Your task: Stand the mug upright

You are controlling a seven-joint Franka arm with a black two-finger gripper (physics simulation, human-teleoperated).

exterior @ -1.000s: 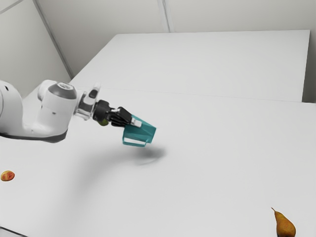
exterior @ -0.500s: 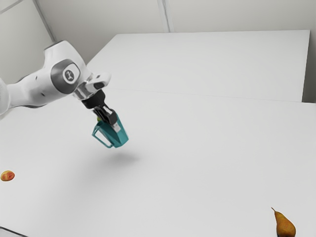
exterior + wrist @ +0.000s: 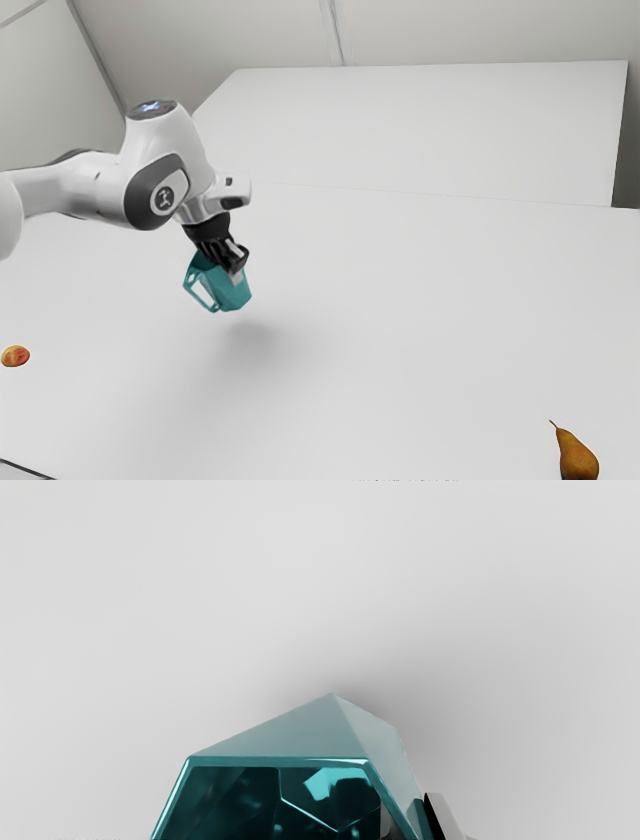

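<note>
In the exterior view my gripper (image 3: 236, 277) points steeply down with the teal mug (image 3: 228, 292) held above the table. The mug is tilted, its handle on the exterior view's left and its base towards the lower right. In the wrist view the faceted mug (image 3: 290, 737) has its open mouth facing the camera. My gripper (image 3: 407, 825) is shut on the mug's wall there: one finger (image 3: 442, 815) lies against the outside, and a grey piece of what looks like the other shows inside the rim. The mug's lower part is cut off.
A white table (image 3: 400, 330) lies below, with the mug's shadow on it. An orange-red fruit (image 3: 15, 356) is at the exterior view's left edge, and a brown pear (image 3: 577, 457) at its lower right. A dark-edged object (image 3: 25, 470) shows at the lower left corner.
My hand has swung from nearly level to steeply downward and moved towards the exterior view's left. The held mug went along, turning from lying almost sideways to a smaller tilt.
</note>
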